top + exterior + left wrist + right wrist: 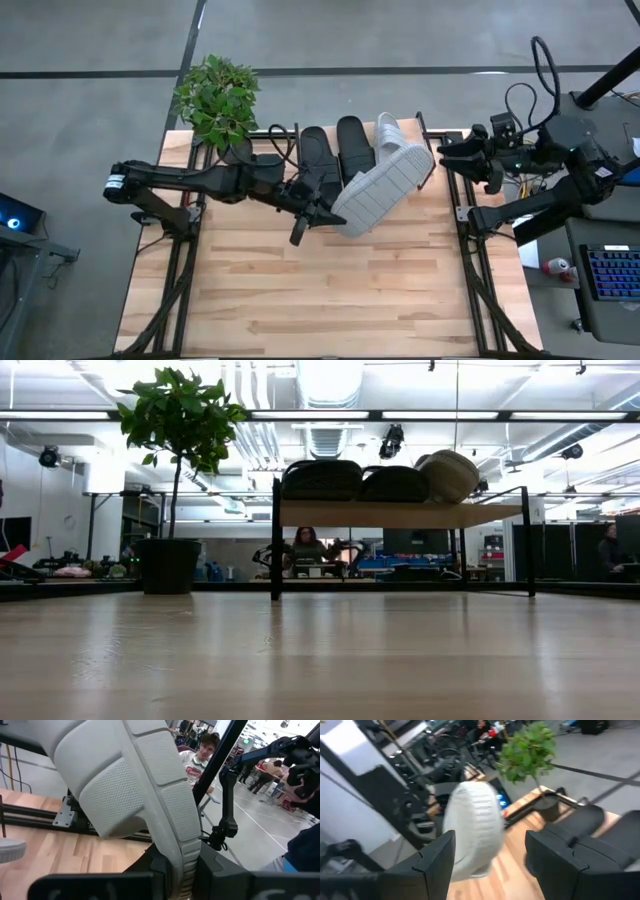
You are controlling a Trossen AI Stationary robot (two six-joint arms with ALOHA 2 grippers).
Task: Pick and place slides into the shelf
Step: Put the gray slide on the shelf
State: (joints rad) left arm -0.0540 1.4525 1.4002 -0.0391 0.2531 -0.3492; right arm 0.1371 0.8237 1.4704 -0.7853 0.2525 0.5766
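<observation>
My left gripper [326, 207] reaches in from the table's left and is shut on a pale grey slide [383, 186], whose ribbed sole faces up, in front of the shelf [400, 513]. Two black slides [333, 148] and another pale slide [390, 128] lie side by side on the shelf's plank top. In the low view they show as black slides [322, 478] and a pale slide [450, 473]. My right gripper [443, 160] is open at the shelf's right end. In the right wrist view the pale slide [472, 835] shows beyond its spread fingers [435, 860]. My left gripper [182, 882] pinches the pale slide's sole at its edge [186, 855] between the two fingers [212, 870], at the slide's end nearest the table's left. The fingers come roughly level from the table's left. The slide is lifted clear of the table, sole up, slanting toward the far right.
A potted plant [218, 98] stands at the table's far left corner, beside the shelf's left end. Black frame rails [462, 215] run along both table sides. A wide stretch of bare wood [330, 290] lies toward the near edge. A person [200, 757] sits beyond the table.
</observation>
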